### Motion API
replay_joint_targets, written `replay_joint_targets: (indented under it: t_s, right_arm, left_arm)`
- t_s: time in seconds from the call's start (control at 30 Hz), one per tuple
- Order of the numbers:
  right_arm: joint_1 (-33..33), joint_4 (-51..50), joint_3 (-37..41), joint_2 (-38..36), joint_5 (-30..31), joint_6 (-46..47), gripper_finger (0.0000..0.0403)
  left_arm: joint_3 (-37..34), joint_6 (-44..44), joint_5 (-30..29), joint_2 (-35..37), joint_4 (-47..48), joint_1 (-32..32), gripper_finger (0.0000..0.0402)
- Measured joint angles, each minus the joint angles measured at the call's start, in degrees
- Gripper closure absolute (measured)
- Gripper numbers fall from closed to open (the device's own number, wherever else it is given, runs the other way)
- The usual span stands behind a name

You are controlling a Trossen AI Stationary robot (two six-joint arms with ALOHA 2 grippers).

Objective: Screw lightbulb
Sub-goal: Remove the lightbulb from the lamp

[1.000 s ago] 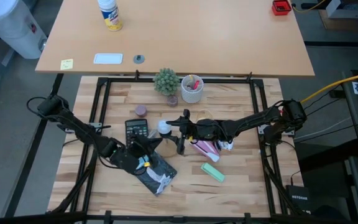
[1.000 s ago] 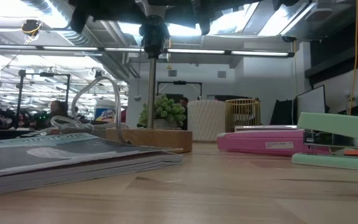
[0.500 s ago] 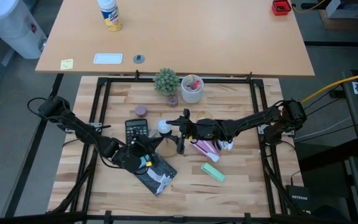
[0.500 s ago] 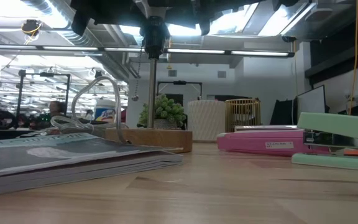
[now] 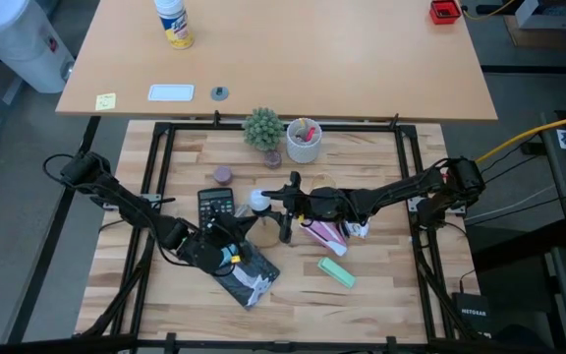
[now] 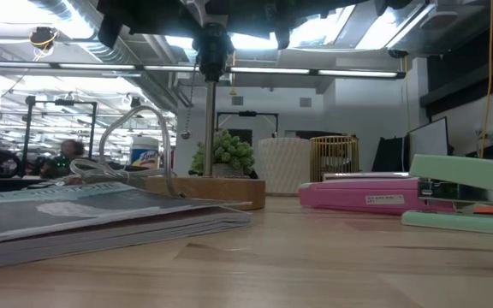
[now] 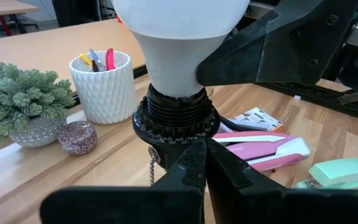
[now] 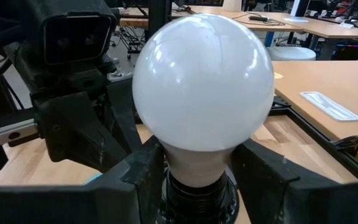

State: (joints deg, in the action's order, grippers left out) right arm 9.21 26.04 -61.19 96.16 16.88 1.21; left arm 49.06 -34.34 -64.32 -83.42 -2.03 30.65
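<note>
The whitish lightbulb [image 7: 179, 25] [image 8: 202, 81] sits upright with its base in the black socket [image 7: 176, 115] on top of the lamp stand's thin pole [image 6: 208, 128]. The pole rises from a flat wooden base [image 6: 204, 188]. In the high view the bulb [image 5: 259, 202] shows at mid-table. My left gripper [image 7: 201, 149] [image 5: 246, 222] is shut just under the socket. My right gripper [image 8: 201, 171] [image 5: 275, 204] is shut on the bulb. My left gripper comes level from the table's near left and its two fingers [image 7: 229, 168] meet right under the socket, where the pole runs; the fingers hide the place of contact. The stand is upright on its base. My right gripper pinches the bulb's narrow neck [image 8: 197, 158] just above the socket between its two fingers [image 8: 145, 177], one on each side. It comes level from the table's right. The bulb stands upright in the socket.
A calculator [image 5: 216, 204] and a magazine [image 5: 249, 275] lie by the left arm. A pink stapler [image 5: 324, 234] and a green stapler [image 5: 337, 270] lie to the right. A small plant [image 5: 262, 130] and a white pen cup [image 5: 303, 140] stand at the far edge.
</note>
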Motion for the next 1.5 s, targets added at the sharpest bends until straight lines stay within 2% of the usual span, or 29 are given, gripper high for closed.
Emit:
replay_joint_targets:
  t_s: [0.23, 0.7, 1.1, 1.27, 1.5]
  right_arm:
    - [0.0, -0.51, -0.02, -0.04, 0.0, -0.09, 0.0229]
    - [0.04, -0.81, -0.04, -0.04, 0.04, -0.29, 0.0229]
    - [-0.02, -0.72, -0.04, -0.04, 0.35, -0.28, 0.0229]
    - [0.04, -0.73, -0.04, -0.04, 0.29, -0.31, 0.0228]
    - [0.04, -0.59, -0.04, -0.04, 0.34, -0.29, 0.0228]
  left_arm:
    - [0.0, 1.37, -1.03, -0.02, 0.03, 0.0, 0.04]
    - [0.0, 3.04, -7.79, -0.04, 2.08, -0.14, 0.04]
    - [0.0, 3.06, -8.93, 0.02, 4.26, -2.56, 0.04]
    - [-0.04, 2.61, -12.16, 0.99, 3.93, -0.27, 0.04]
    - [-0.04, -3.94, -9.91, 1.33, 1.68, 3.86, 0.04]
